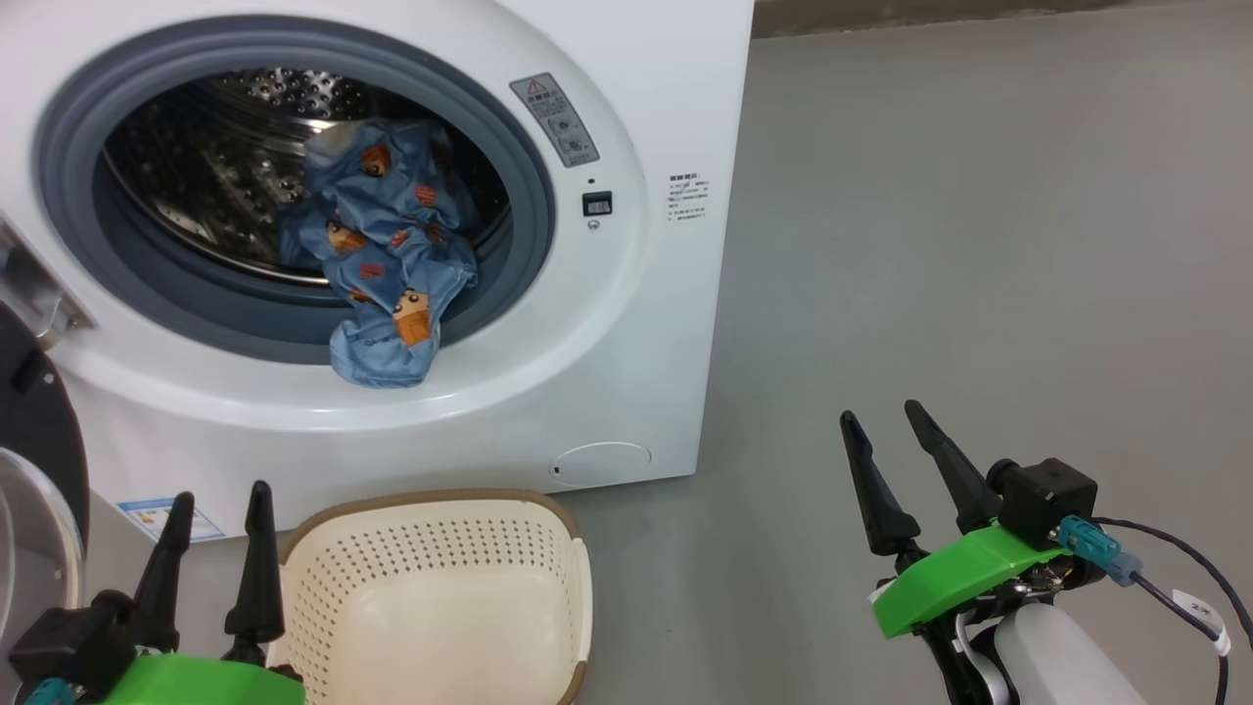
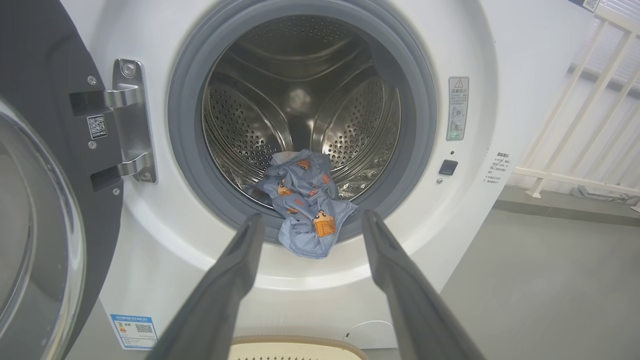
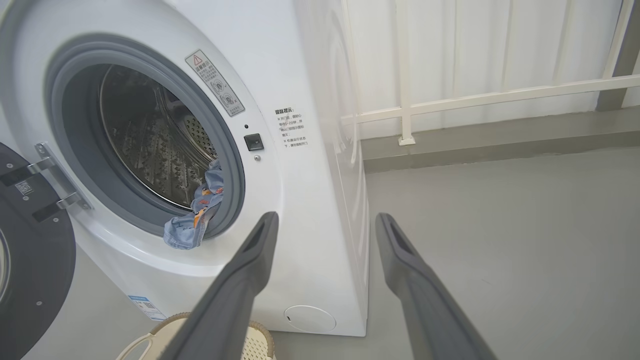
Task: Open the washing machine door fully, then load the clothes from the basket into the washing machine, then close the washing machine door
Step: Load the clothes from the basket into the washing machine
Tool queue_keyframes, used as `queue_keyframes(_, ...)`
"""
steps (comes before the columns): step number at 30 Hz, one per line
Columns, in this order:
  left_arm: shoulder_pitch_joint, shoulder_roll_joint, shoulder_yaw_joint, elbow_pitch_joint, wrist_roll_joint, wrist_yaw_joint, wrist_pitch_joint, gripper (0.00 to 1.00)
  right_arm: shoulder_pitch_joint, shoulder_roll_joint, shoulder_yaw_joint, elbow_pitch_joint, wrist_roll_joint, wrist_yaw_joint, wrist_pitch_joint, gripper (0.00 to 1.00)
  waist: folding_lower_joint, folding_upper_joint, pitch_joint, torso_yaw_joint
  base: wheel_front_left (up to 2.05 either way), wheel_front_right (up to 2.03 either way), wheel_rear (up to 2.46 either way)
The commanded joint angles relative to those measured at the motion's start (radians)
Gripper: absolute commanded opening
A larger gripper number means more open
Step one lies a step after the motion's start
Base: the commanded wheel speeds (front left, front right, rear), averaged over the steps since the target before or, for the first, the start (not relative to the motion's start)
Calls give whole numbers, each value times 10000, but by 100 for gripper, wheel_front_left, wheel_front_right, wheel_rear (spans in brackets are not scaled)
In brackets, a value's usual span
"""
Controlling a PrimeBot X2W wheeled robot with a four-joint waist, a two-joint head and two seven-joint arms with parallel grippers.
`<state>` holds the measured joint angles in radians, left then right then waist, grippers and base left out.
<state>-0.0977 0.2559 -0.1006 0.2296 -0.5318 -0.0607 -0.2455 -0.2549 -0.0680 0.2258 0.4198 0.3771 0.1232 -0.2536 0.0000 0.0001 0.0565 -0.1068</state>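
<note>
- One washing machine door [image 1: 39, 441] stands swung open at the far left, on its metal hinge.
- The left gripper [image 1: 221, 499] hangs just left of the basket, fingers spread, grasping nothing.
- The basket [image 1: 431, 501] sits on the floor against the washing machine [image 1: 646, 323].
- The clothes [image 1: 382, 255] lie bunched in the drum, one end draped out over the grey gasket.
- The right gripper [image 1: 881, 411] hovers over the grey floor [image 1: 979, 245], right of the machine, fingers parted, released.
</note>
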Motion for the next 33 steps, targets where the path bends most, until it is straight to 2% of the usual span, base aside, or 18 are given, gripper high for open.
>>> queue_keyframes(1, -295, 178, 308, -172, -73, 29, -4, 100, -47, -23, 243, -222, 17, 75, -82, 100, 0, -1, 31, -33, 0, 0, 0)
queue_keyframes(11, -1635, 449, 177, 696, -432, -241, 652, 100, -172, 66, 145, -412, -146, 75, -82, 100, 0, -1, 669, -314, 0, 0, 0)
queue_keyframes(21, -4673, 1060, -314, 3024, -782, -610, 1624, 100, -392, 170, 75, -868, -342, 75, -82, 100, 0, -1, 2147, -856, 0, 0, 0)
queue_keyframes(28, -6803, 1547, -612, 4882, -1106, -686, 1996, 100, -489, 175, 268, -1440, 4, 75, -82, 100, 0, -1, 3199, -1493, 0, 0, 0)
queue_keyframes(33, -7818, 1947, -1090, 5672, -1349, -696, 2267, 100, -432, 176, 350, -1798, 206, 75, -82, 100, 0, -1, 3829, -1968, 0, 0, 0)
